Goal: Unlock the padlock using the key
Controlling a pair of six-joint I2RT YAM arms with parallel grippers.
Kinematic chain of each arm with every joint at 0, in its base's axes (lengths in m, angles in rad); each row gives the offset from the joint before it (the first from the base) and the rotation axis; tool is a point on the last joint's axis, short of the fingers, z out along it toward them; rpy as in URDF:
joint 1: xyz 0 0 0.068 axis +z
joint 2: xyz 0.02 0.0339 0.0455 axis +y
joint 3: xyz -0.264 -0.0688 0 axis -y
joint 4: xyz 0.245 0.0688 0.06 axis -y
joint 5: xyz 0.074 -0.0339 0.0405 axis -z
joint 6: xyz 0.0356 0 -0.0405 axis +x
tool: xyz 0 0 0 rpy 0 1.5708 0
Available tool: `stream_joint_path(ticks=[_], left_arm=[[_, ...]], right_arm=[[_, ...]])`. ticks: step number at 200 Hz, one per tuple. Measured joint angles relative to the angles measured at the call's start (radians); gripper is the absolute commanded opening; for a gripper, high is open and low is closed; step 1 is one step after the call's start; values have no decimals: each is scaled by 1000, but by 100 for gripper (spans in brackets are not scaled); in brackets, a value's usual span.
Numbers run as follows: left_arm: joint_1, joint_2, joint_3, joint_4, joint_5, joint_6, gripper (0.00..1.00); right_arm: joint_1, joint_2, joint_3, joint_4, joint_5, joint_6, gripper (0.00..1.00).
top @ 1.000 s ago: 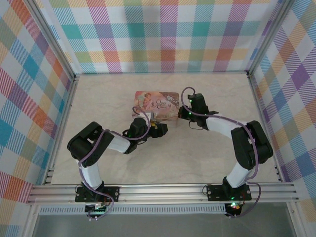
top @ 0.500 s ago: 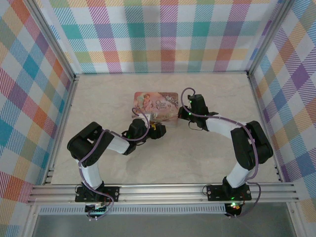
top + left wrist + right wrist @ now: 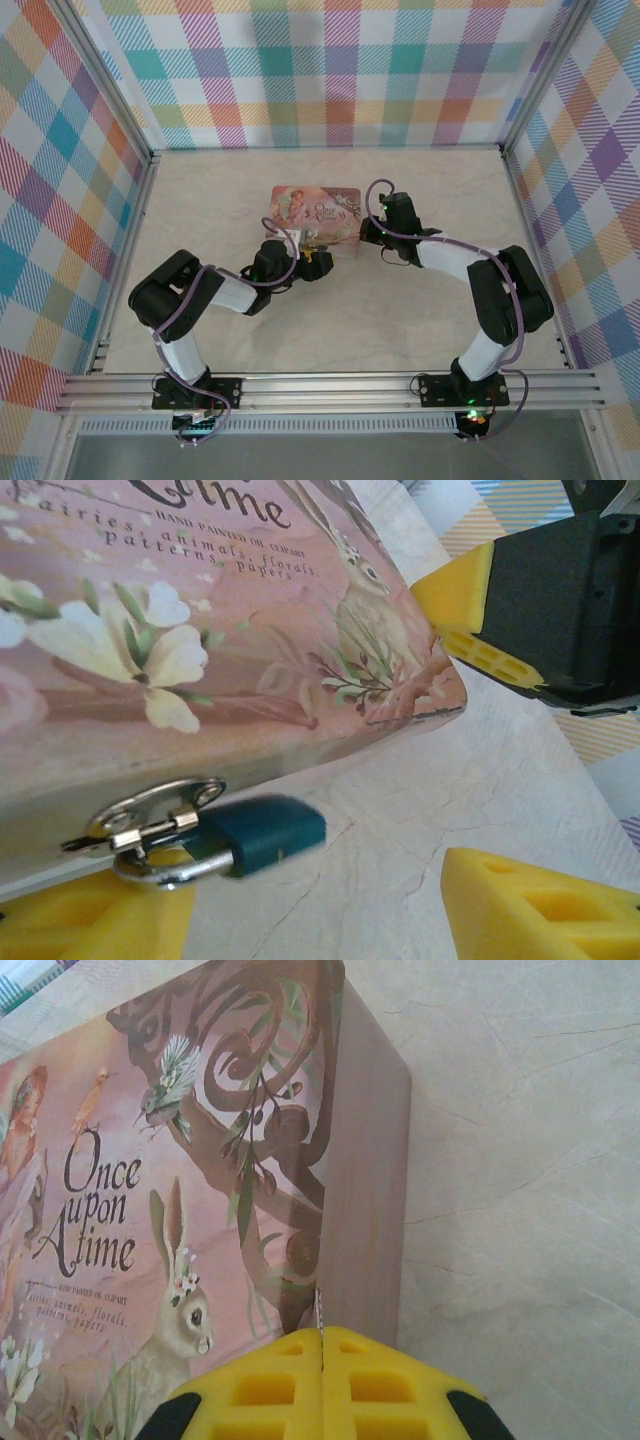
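Left gripper [image 3: 310,900]: my jaws stand apart at the front of the pink picture tin [image 3: 150,1160]. One yellow finger [image 3: 90,920] sits just beside the shackle of the teal padlock [image 3: 268,835], which hangs from the silver hasp [image 3: 150,810]. Right gripper [image 3: 322,1360]: my fingers are pinched together on the key [image 3: 319,1312], a thin grey sliver poking out at the tin's corner. I cannot tell whether it touches the tin.

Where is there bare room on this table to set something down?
Free: the table strip between the pink tin and the back wall, the stretch left of the tin, and the near middle between the left arm and right arm. Crowded: the tin's front edge, with the padlock and left gripper, and its right end, at the right gripper.
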Motion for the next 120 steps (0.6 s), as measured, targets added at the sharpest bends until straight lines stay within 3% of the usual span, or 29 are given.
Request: stream_joint_path(ticks=[64,95,120], left_arm=[[6,62,31,16,-27,-37,73],[20,62,18,32,-31,-56,67],[36,62,10,34,-27,-62,54]], right_arm=[[6,-2,-1,-2,0,0,0],[6,-2,-1,-2,0,0,0],[6,-3,-2,-2,0,0,0]])
